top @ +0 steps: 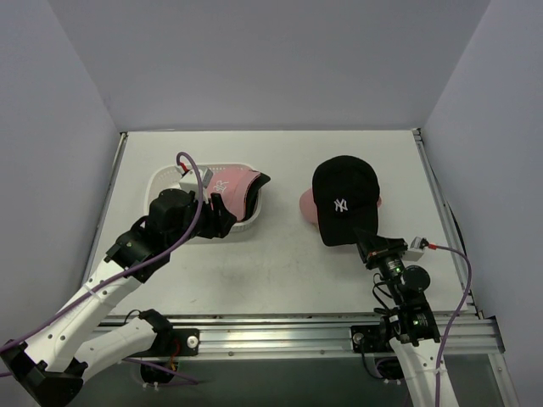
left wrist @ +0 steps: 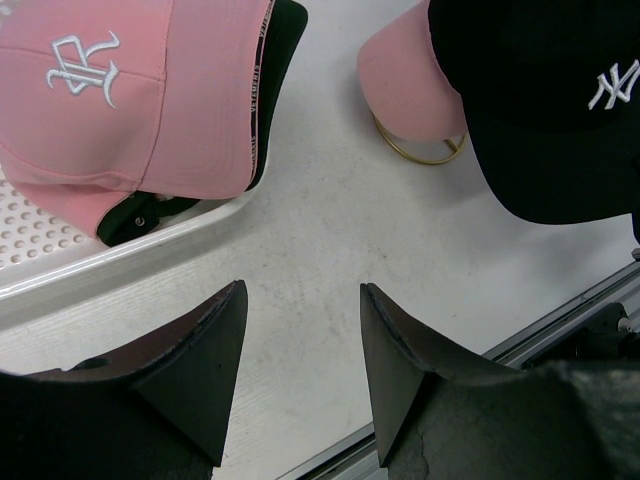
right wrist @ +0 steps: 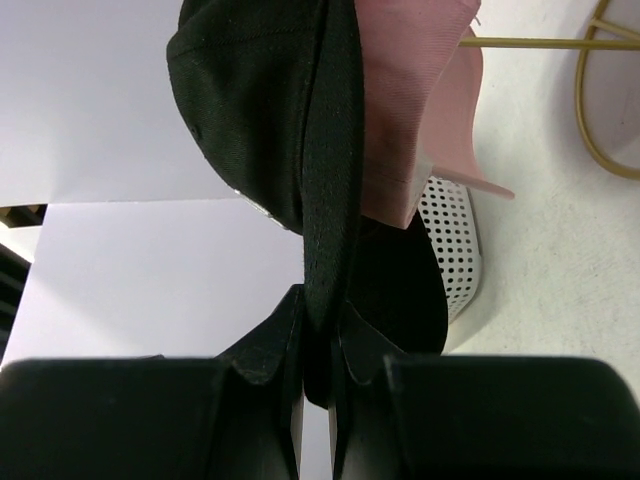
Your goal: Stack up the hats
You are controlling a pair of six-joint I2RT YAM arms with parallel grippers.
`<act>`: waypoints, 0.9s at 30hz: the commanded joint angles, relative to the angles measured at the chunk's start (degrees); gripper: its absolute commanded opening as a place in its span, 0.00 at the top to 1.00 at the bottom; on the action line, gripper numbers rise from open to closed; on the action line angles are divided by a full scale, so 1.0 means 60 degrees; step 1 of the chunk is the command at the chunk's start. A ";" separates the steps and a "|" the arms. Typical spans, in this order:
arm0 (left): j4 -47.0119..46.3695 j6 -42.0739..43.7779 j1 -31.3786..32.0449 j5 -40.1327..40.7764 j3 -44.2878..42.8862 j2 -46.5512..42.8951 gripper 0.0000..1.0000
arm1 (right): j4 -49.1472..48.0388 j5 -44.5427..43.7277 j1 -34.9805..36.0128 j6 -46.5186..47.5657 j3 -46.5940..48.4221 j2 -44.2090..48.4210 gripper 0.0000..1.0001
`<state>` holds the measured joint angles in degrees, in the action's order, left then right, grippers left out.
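Note:
A black hat (top: 344,202) with a white logo lies over a pink hat (top: 305,204) at the centre right of the table. My right gripper (top: 366,240) is shut on the black hat's brim (right wrist: 325,150), which runs up between the jaws, with the pink hat (right wrist: 410,100) beside it. Another pink hat (top: 233,185) rests on a dark hat (top: 260,181) in the white basket (top: 161,182). My left gripper (top: 227,220) hovers open at the basket's near right edge. Only bare table shows under my left gripper (left wrist: 303,300), short of the pink hat (left wrist: 130,90).
A gold wire stand (left wrist: 420,152) pokes out beneath the right-hand hats, and its wires (right wrist: 600,120) also show in the right wrist view. The perforated basket wall (left wrist: 40,240) sits left of my open jaws. A metal rail (top: 280,326) runs along the near table edge.

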<state>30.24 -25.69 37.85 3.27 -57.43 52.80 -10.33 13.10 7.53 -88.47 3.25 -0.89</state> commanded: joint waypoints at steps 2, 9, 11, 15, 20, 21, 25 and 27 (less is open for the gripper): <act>-0.0089 0.0107 0.0079 0.0173 -0.0009 -0.0113 0.42 | -0.0593 0.0028 -0.0054 -0.0343 -0.0307 -0.0087 1.00; -0.0060 0.0093 0.0138 0.0202 0.0006 -0.0142 0.42 | 0.0372 -0.0206 -0.0054 -0.0635 -0.0306 -0.0028 1.00; -0.0045 0.0093 0.0138 0.0231 -0.0008 -0.0128 0.42 | 0.0577 -0.0177 -0.0054 -0.0681 -0.0365 -0.0072 1.00; -0.0015 0.0107 0.0152 0.0261 0.0006 -0.0113 0.42 | 0.1090 -0.0221 -0.0054 -0.0578 -0.0394 -0.0101 1.00; -0.0030 0.0093 0.0182 0.0261 0.0021 -0.0098 0.42 | 0.1545 -0.0280 -0.0039 -0.0607 -0.0336 -0.0248 1.00; -0.0030 0.0093 0.0196 0.0276 0.0021 -0.0098 0.42 | 0.1516 -0.0236 -0.0054 -0.0607 -0.0379 -0.0364 1.00; -0.0059 0.0078 0.0240 0.0276 0.0079 -0.0113 0.42 | 0.1267 -0.0075 -0.0054 -0.0666 -0.0482 -0.0701 0.95; -0.0045 0.0078 0.0240 0.0305 0.0079 -0.0113 0.42 | 0.1150 -0.0074 -0.0054 -0.0622 -0.0482 -0.0848 0.91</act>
<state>30.63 -25.69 38.89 4.34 -57.21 52.80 -6.85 12.93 7.53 -91.74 3.22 -3.73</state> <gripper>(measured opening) 0.578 0.089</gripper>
